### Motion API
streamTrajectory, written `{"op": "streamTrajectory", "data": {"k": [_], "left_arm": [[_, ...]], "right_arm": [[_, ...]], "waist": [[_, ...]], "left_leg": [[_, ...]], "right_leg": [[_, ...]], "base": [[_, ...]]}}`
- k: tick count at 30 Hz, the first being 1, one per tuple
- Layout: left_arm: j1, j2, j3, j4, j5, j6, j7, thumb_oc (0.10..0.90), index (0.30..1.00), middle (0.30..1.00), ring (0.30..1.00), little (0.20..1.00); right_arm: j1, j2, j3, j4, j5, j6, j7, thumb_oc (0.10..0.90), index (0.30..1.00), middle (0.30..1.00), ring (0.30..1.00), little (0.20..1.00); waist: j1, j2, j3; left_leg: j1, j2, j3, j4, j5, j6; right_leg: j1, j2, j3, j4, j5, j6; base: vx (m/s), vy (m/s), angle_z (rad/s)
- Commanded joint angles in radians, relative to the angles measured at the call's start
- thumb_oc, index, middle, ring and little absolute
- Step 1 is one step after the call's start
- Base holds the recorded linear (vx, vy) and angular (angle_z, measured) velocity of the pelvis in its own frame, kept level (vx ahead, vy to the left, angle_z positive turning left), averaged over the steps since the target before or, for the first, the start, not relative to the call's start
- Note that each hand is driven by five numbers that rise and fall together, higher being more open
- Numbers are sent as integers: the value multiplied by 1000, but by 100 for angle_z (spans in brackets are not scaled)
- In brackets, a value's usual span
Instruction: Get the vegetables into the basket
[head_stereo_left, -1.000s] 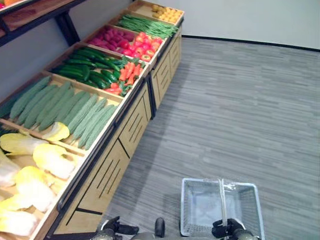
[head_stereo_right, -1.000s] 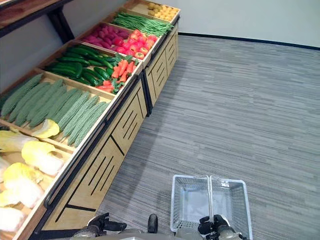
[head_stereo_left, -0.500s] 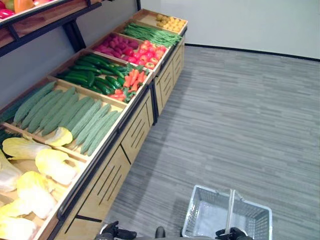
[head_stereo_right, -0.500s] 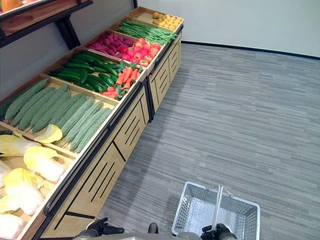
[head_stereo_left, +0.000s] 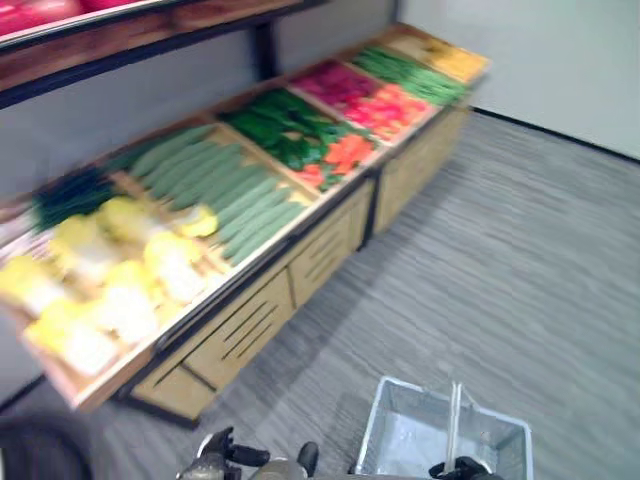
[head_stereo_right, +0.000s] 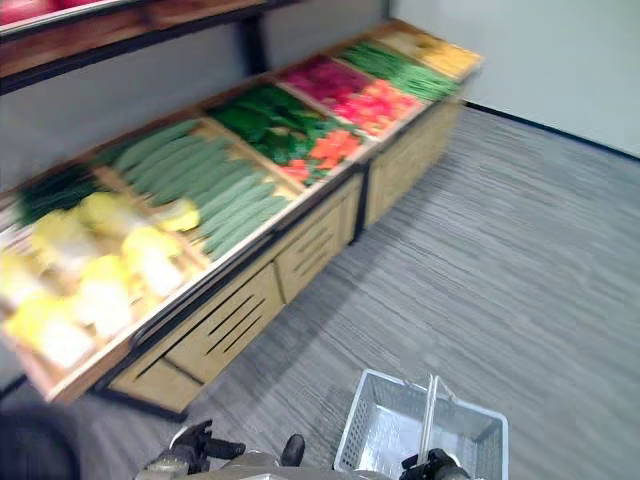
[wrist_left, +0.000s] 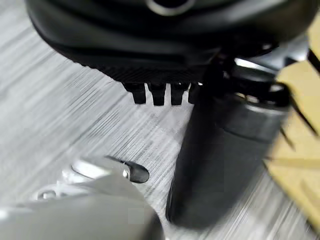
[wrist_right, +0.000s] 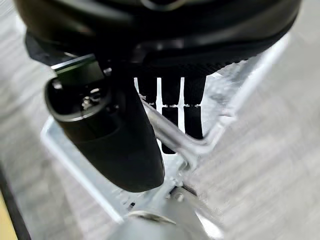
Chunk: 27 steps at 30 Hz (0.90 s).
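The basket (head_stereo_right: 420, 438) is pale grey perforated plastic, empty, hanging over the striped grey floor (head_stereo_left: 520, 260), with the right hand (wrist_right: 170, 107) curled round its metal handle (wrist_right: 170, 131). The vegetables (head_stereo_right: 215, 195) lie sorted in the compartments of the wooden table (head_stereo_right: 290, 255) to the robot's left: pale yellow cabbages, long bumpy green gourds, dark green cucumbers, orange carrots, red and pink produce, green beans. The left hand (wrist_left: 165, 85) hangs well above the floor with fingers open, holding nothing; no writing can be read.

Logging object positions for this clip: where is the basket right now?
The basket hangs over the grey floor low in the eye views, on the robot's right, its handle gripped by the right hand, away from the vegetable stand.
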Motion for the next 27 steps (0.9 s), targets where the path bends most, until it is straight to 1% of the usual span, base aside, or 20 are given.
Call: {"op": "streamTrajectory", "data": {"k": [1,2,3,4,5,6,7,8,9,11,12,15,19,20,21,22,23,24,25,27], "left_arm": [[-19,41,14,18,-6,3,4,900,1000,1000,1000,1000],[-21,39,13,10,-7,3,5,900,1000,1000,1000,1000],[-22,39,15,-2,-10,3,5,900,1000,1000,1000,1000],[-23,43,22,-14,-15,3,6,900,1000,1000,1000,1000],[-21,47,28,-16,-20,2,2,900,1000,1000,1000,1000],[-18,46,28,-15,-17,2,-2,900,1000,1000,1000,1000],[-11,45,33,-17,-16,2,-7,900,1000,1000,1000,1000],[-11,46,34,-18,-16,2,-7,900,1000,1000,1000,1000],[-7,44,39,-14,-16,4,-8,900,1000,1000,1000,1000],[3,40,52,-10,-20,11,-14,900,1000,1000,1000,1000],[8,37,64,-2,-26,12,-18,900,1000,1000,1000,1000],[21,39,74,13,-19,16,-18,900,1000,1000,1000,1000],[34,44,78,33,12,27,-18,900,1000,1000,1000,1000],[33,48,75,35,26,28,-17,900,1000,1000,1000,1000],[33,48,75,35,26,28,-17,900,1000,1000,1000,1000],[31,52,71,33,35,29,-16,900,1000,1000,1000,1000],[28,55,69,34,42,30,-15,900,1000,1000,1000,1000],[26,59,65,33,45,30,-12,900,1000,1000,1000,1000],[13,73,54,19,36,24,-12,900,1000,1000,1000,1000],[13,73,54,19,36,24,-12,900,1000,1000,1000,1000]], "right_arm": [[-57,-55,0,-48,-34,-51,-15,400,300,300,300,300],[-62,-61,-2,-54,-35,-53,-17,400,300,300,300,300],[-68,-64,-4,-61,-37,-55,-18,400,300,300,300,300],[-72,-65,-6,-60,-36,-53,-20,400,300,300,300,300],[-74,-63,-5,-63,-40,-51,-18,400,300,300,300,300],[-70,-62,-8,-66,-40,-50,-17,400,300,300,300,300],[-59,-61,-15,-71,-45,-49,-16,400,300,300,300,300],[-58,-61,-15,-71,-45,-49,-16,400,300,300,300,300],[-55,-57,-16,-67,-51,-46,-15,400,300,300,300,300],[-49,-45,-12,-62,-57,-38,-10,400,300,300,300,300],[-48,-35,-8,-59,-61,-35,-6,400,300,300,300,300],[-41,-19,2,-57,-64,-32,-4,400,300,300,300,300],[-34,3,5,-66,-75,-26,-6,400,300,300,300,300],[-29,8,4,-66,-81,-26,-6,400,300,300,300,300],[-29,8,4,-66,-81,-26,-6,400,300,300,300,300],[-26,9,0,-70,-83,-24,-6,400,300,300,300,300],[-25,10,-2,-66,-85,-22,-4,400,300,300,300,300],[-22,8,-6,-66,-84,-19,-4,400,300,300,300,300],[-30,7,-17,-62,-73,-18,-6,400,300,300,300,300],[-30,7,-17,-62,-73,-18,-6,400,300,300,300,300]], "waist": [[29,-28,45],[25,-27,49],[23,-28,58],[30,-29,64],[41,-31,66],[41,-32,63],[29,-38,57],[29,-38,58],[20,-39,53],[16,-41,43],[19,-42,31],[22,-40,16],[32,-33,1],[31,-30,-1],[32,-31,0],[26,-26,-1],[16,-24,3],[4,-22,8],[-49,-1,33],[-45,-1,31]], "left_leg": [[24,18,33,23,18,3],[1,32,76,21,30,3],[-6,67,177,12,35,9],[-22,96,258,18,45,11],[-26,121,308,19,50,7],[-24,134,336,12,54,1],[-6,170,443,11,47,-17],[-4,170,444,11,46,-17],[4,194,524,24,39,-18],[9,203,588,54,18,-21],[13,191,591,66,-12,-15],[13,180,585,48,-8,-15],[48,131,542,5,-29,20],[63,107,534,4,-51,41],[64,105,534,4,-52,42],[73,92,527,4,-67,57],[85,73,522,3,-78,75],[98,52,512,0,-85,93],[99,38,480,-3,-64,118],[96,38,483,-3,-65,118]], "right_leg": [[-32,-88,64,101,-24,122],[-36,-97,34,102,-22,126],[-35,-108,8,106,-23,131],[-32,-119,-18,108,-23,136],[-21,-130,-53,110,-24,140],[-9,-136,-80,109,-26,142],[15,-157,-132,122,-41,149],[16,-157,-131,123,-42,149],[23,-169,-169,126,-41,150],[32,-183,-211,125,-39,146],[40,-187,-225,119,-42,146],[56,-188,-235,116,-50,144],[80,-234,-235,162,-54,159],[80,-265,-228,203,-52,166],[79,-268,-227,207,-53,168],[69,-289,-216,253,-42,171],[47,-320,-193,320,-12,181],[23,-346,-152,377,40,194],[-85,-331,7,470,138,189],[-92,-332,12,474,137,189]], "base": [[-59,-7,133],[-93,27,115],[-92,44,148],[-44,29,115],[3,30,98],[84,58,95],[77,57,126],[50,93,160],[-23,90,145],[-5,120,113],[49,96,85],[114,116,84],[188,248,36],[139,245,30],[139,271,20],[98,206,5],[145,307,2],[52,377,13],[4,278,19],[-8,125,30]]}}
